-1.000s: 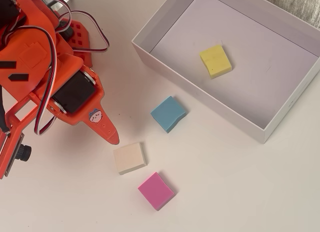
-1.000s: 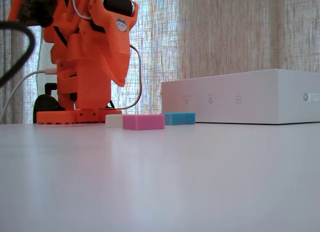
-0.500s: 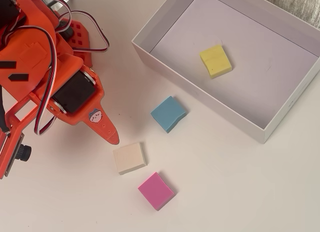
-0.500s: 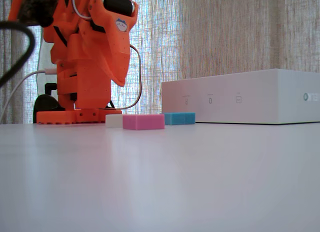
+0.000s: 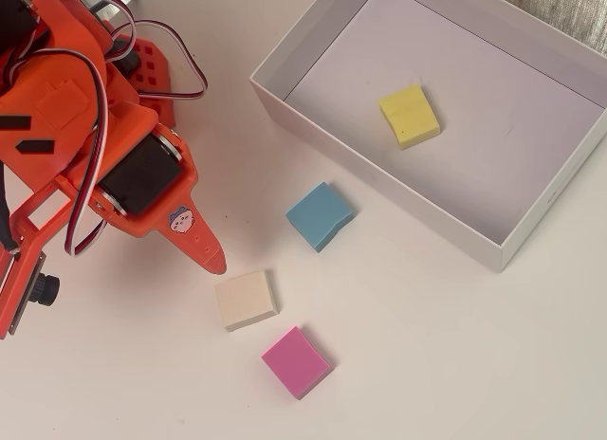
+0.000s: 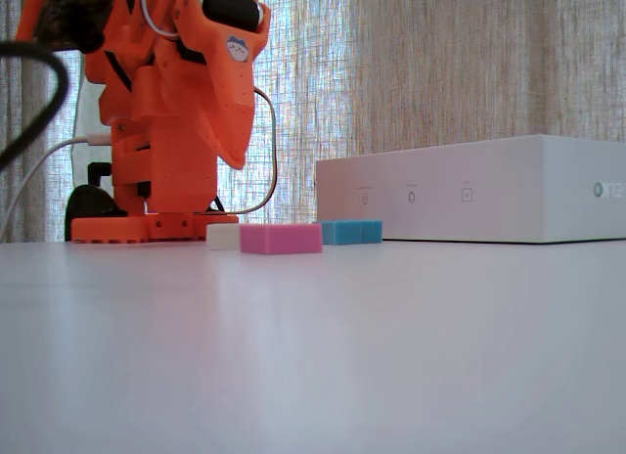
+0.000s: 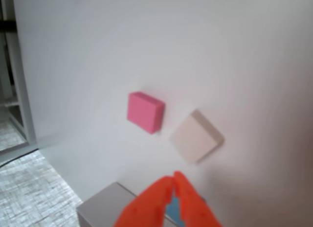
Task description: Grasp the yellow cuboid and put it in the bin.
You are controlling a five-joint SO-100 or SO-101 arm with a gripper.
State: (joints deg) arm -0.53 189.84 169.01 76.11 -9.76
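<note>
Orange plastic fills the left of the overhead view, where the arm (image 5: 85, 127) leans over the white table (image 5: 427, 364) with its gripper (image 5: 213, 260) pointing down toward the cream block (image 5: 246, 299); the tip hovers just above and left of that block, apart from it. In the wrist view the two orange fingers (image 7: 146, 207) meet at their tips, so the gripper (image 7: 173, 177) is closed and holds nothing. Taking the cream block as the landmark in the overhead view, the pink block (image 5: 296, 361) lies just below and right of it, near but not touching, and the blue block (image 5: 320, 215) lies above and right of it, a little farther off. Farther right and higher than the cream block stands the bin (image 5: 313, 127), a shallow white box with a pale lavender floor, set at an angle. The yellow cuboid (image 5: 409, 116) lies flat on that floor, in the upper middle part of the bin, clear of every wall and well apart from the cream block and the gripper. In the fixed view, low at table level, the arm (image 6: 171, 112) rises at the left behind the cream block (image 6: 222, 236); the pink block (image 6: 281, 239) overlaps its right edge, the blue block (image 6: 351, 232) sits right of that, and the bin's (image 6: 479, 190) white wall stands farthest right, hiding what lies inside.
</note>
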